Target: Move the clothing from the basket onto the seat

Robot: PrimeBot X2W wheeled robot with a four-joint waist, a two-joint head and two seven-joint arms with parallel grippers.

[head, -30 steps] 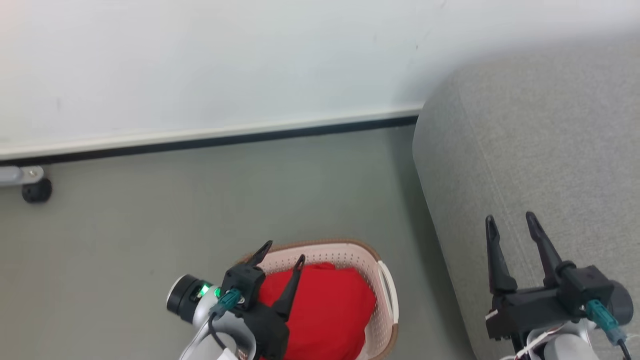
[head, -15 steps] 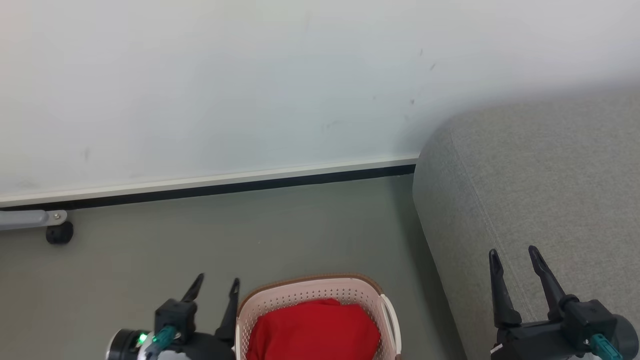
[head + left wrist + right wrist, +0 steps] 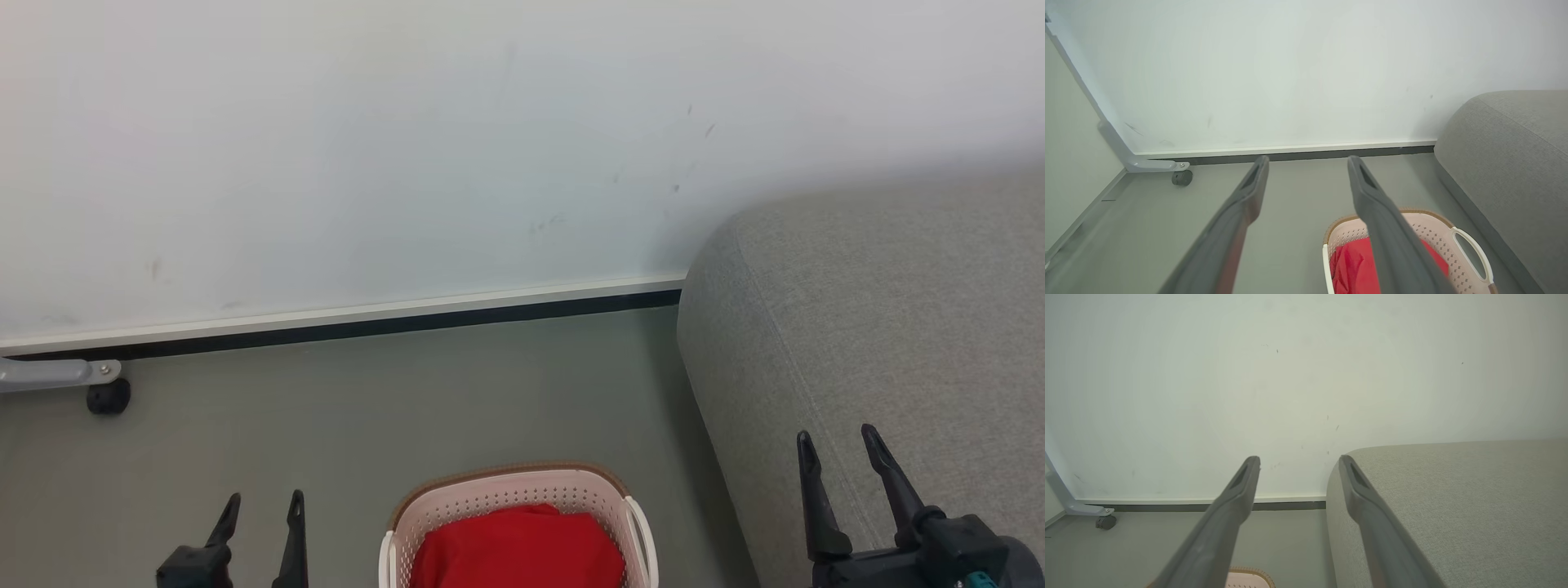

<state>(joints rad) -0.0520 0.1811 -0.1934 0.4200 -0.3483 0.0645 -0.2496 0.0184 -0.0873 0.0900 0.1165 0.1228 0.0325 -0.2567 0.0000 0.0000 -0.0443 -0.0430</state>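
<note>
Bright red clothing (image 3: 518, 545) fills the cream-white perforated basket (image 3: 506, 493) with a brown rim, on the floor at the bottom middle of the head view. To its right stands the grey woven seat (image 3: 890, 327). My left gripper (image 3: 265, 505) is open and empty over the floor, left of the basket. My right gripper (image 3: 837, 441) is open and empty above the seat's front part. In the left wrist view the basket (image 3: 1437, 239) and red clothing (image 3: 1353, 265) lie under the right finger; the seat (image 3: 1515, 155) is at the right.
A white wall with a dark baseboard (image 3: 367, 325) runs behind. A grey metal leg with a black caster (image 3: 108, 396) stands at the far left. Grey floor (image 3: 408, 408) lies open between the wall and the basket.
The head camera has tilted up, so everything sits lower in the picture. My left gripper has come off the red clothing and moved left, out of the basket, to beside it.
</note>
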